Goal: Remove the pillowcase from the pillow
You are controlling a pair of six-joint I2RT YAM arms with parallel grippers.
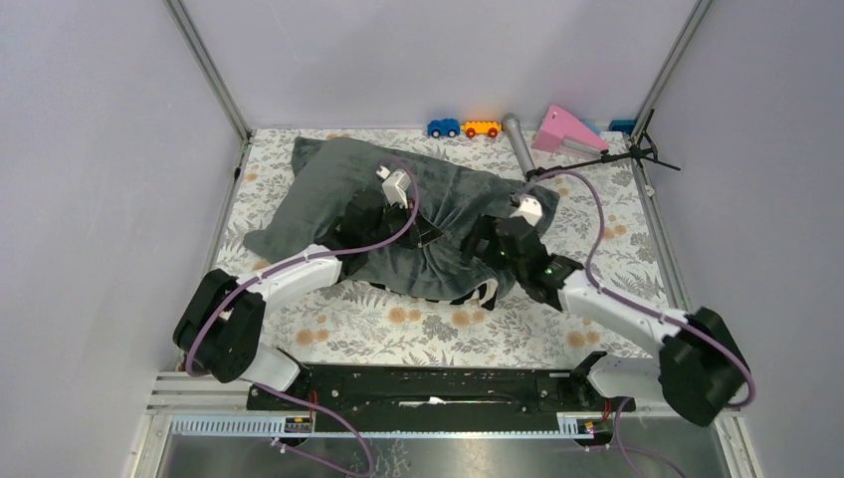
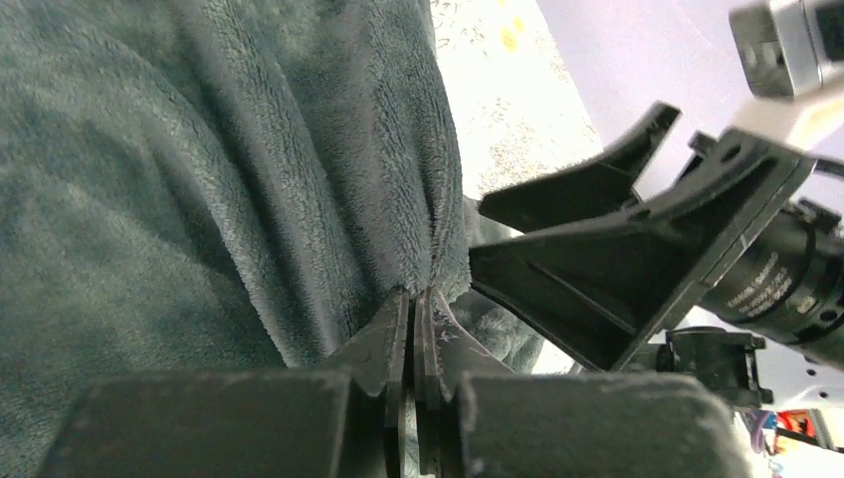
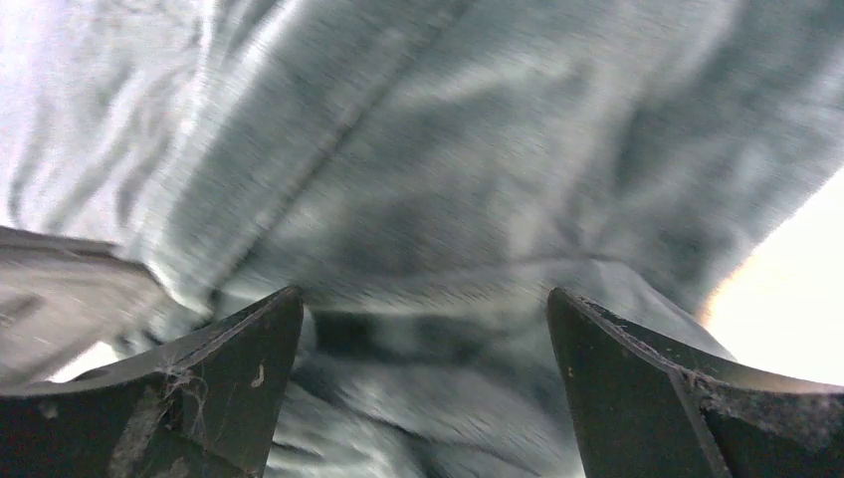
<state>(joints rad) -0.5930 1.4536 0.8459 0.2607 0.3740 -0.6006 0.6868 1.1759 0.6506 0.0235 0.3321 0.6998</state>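
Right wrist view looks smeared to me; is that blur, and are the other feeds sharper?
Right wrist view: yes, the pillowcase is streaked with motion blur, blown out white at the right edge; the open right end effector is crisp. Left wrist view: sharp, plush fibres clear where the left end effector pinches a fold. Top view: evenly lit, sharp.

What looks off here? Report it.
Nothing spilled or damaged. The pillowcase lies askew and puckered where the left claw pinches a fold; the right claw is open over it.
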